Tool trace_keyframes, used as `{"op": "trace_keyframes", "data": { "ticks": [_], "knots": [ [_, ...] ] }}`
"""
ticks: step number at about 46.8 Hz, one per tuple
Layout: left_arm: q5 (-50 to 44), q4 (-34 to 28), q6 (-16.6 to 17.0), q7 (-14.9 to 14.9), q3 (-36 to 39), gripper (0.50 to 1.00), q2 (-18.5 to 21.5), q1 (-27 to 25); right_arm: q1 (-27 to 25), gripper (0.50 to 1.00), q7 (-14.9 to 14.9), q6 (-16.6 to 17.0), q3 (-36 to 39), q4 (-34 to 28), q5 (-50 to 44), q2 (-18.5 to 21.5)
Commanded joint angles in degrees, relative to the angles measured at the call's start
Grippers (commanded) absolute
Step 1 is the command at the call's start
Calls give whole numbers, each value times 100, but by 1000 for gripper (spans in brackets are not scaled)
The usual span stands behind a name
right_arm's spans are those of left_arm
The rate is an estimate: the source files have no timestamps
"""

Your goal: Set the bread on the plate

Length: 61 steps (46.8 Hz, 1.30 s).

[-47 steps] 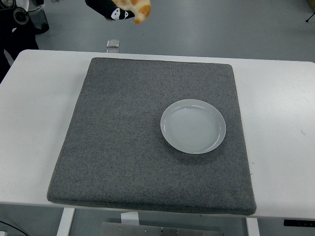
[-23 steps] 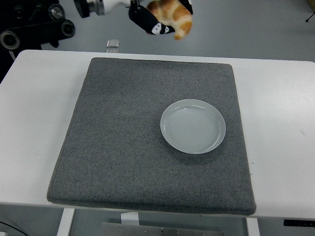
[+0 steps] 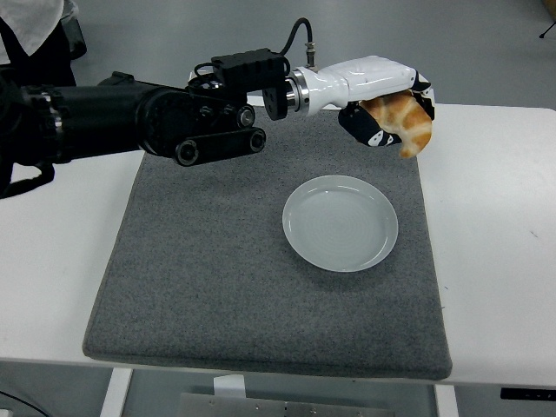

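Bread (image 3: 405, 123) is gripped in the curled fingers of the left hand (image 3: 382, 102), which is held above the far right part of the grey mat (image 3: 217, 261). The white plate (image 3: 340, 223) is seen lying empty on the mat, nearer than the hand, on the white tabletop (image 3: 495, 217).

A white table (image 3: 495, 217) fills most of the view, its near edge running along 6 o'clock. A grey felt mat (image 3: 226, 278) covers its middle. Beyond the far edge, toward 12 o'clock, lies a smooth grey-blue floor (image 3: 486, 43) with soft, even light. At 6 o'clock, below the tabletop, white legs (image 3: 115, 391) and a metal bracket (image 3: 287, 407) show.
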Motion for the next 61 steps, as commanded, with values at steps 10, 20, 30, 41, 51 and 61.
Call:
{"op": "trace_keyframes", "data": {
  "ticks": [10,20,30,41,51,61],
  "knots": [
    [63,676,119,-1,61,500,-367,740,-2,930,1,8,8,-3,-2,0],
    [380,729,207,-1,78,500,-367,1258,-2,930,1,-1,8,-3,7,0],
    [415,764,207,-1,78,500,-367,1514,-2,930,1,8,8,-3,7,0],
    [424,703,207,-1,78,500,-367,1645,-2,932,1,8,8,6,7,0],
    [547,676,216,-1,78,500,-367,1856,-2,930,1,8,8,6,7,0],
    [538,676,277,-1,70,500,-367,1936,7,930,1,8,8,6,7,0]
  ]
}}
